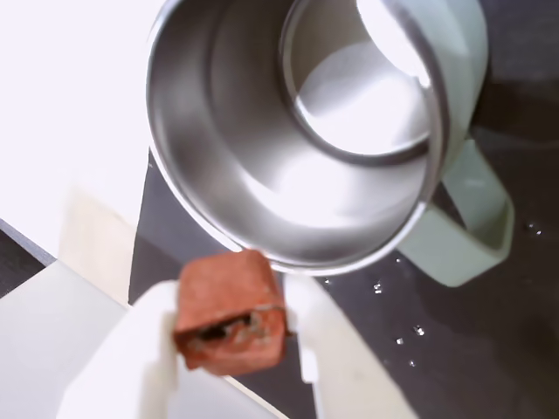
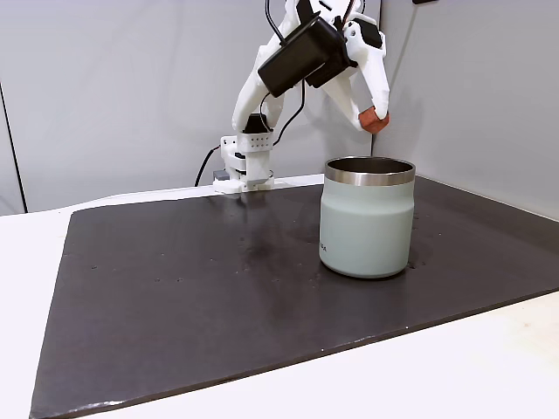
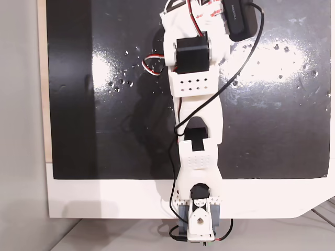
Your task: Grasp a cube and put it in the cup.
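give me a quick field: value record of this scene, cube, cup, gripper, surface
cube: brick-red cube, held between the gripper fingers, raised in the air
cup: pale mint-green cup with steel rim, upright on the mat, nothing seen inside in the wrist view
gripper: gripper shut on the cube, above the cup's rim level, near its far edge in a fixed view
surface: dark mat on a white table
task state: cube not yet in the cup

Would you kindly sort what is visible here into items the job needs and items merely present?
Needed: small brick-red cube, held in the white gripper; pale mint-green steel-rimmed cup.
Merely present: dark table mat; black cables.
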Robot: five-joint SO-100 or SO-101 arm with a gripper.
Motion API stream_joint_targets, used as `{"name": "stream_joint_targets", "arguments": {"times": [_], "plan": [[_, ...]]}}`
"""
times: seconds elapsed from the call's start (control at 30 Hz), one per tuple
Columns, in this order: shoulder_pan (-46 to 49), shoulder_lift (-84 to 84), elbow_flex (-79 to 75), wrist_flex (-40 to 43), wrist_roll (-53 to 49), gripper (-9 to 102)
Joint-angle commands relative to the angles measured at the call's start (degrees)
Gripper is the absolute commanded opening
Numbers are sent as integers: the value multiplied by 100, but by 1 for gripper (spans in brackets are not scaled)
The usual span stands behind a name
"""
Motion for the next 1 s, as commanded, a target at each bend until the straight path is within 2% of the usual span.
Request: {"name": "stream_joint_targets", "arguments": {"times": [0.0, 0.1, 0.23, 0.33, 0.97], "plan": [[26, 26, -325, -114, 26, 5], [53, 9, -325, -62, 26, 6], [123, -9, -334, 44, 26, 23], [193, -35, -475, 158, 70, 30], [703, 79, -633, 396, -35, 30]]}}
